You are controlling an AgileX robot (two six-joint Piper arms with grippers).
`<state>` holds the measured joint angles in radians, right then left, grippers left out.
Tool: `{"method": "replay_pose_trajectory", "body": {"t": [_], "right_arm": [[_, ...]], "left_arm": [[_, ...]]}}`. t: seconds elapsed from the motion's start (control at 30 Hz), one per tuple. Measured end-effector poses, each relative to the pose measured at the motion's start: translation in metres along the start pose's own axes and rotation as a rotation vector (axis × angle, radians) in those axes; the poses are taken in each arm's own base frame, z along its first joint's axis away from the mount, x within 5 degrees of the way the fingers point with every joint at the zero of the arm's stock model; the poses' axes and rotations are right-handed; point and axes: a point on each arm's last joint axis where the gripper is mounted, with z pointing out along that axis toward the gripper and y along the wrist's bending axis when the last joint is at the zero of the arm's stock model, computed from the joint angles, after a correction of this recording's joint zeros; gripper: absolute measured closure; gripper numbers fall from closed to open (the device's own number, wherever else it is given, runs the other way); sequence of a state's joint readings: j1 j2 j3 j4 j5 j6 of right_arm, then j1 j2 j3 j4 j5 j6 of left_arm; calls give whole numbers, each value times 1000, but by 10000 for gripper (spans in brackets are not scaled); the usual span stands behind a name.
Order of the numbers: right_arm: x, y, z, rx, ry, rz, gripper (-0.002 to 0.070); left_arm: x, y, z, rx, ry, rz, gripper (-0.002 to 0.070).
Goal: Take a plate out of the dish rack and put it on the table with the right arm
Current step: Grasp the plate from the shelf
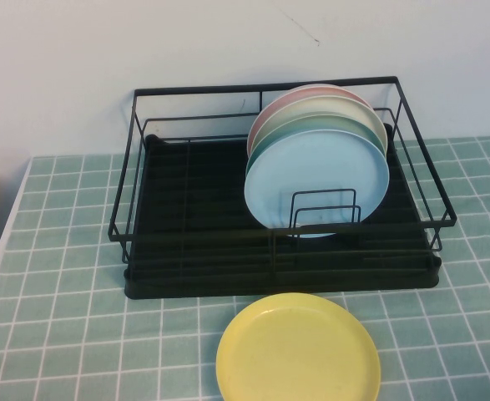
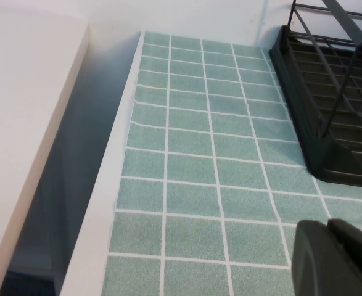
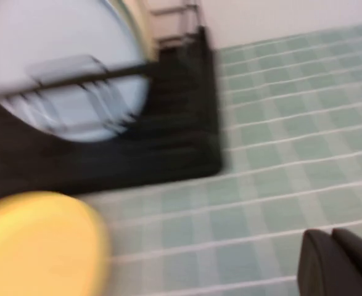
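Observation:
The light blue plate (image 1: 315,180) stands upright at the front of a row of plates in the right half of the black wire dish rack (image 1: 194,209). It also shows in the right wrist view (image 3: 57,43), behind the rack's wires (image 3: 168,142). Neither arm shows in the high view. My right gripper (image 3: 332,256) is shut and empty over the tiled table (image 3: 279,154), to the right of the rack's front corner. My left gripper (image 2: 330,246) is shut and empty over the tiles left of the rack (image 2: 329,111).
A yellow plate (image 1: 298,351) lies flat on the table (image 1: 61,276) in front of the rack, also in the right wrist view (image 3: 39,243). A pale green plate (image 1: 328,107) and a pink plate (image 1: 299,93) stand behind the blue one. The table's white edge (image 2: 106,203) runs along the left.

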<state>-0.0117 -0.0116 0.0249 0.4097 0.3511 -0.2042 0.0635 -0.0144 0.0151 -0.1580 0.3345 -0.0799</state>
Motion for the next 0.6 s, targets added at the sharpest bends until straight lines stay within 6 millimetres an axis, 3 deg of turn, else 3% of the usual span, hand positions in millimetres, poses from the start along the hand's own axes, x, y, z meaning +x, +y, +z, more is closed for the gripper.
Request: {"method": "replay_pose_trajectory", "body": {"t": [0.1,0.2,0.6], "right_arm": [[-2,8,0,-98,-21,230,678],[-10,9,-1,-123,-97,354,678],[-16,7,-1,-114,-168,405,678]], "left_arm": [[0,0,0,0,0,0,678],[0,0,0,0,0,0,678],[0,0,0,0,0,0,678]]}}
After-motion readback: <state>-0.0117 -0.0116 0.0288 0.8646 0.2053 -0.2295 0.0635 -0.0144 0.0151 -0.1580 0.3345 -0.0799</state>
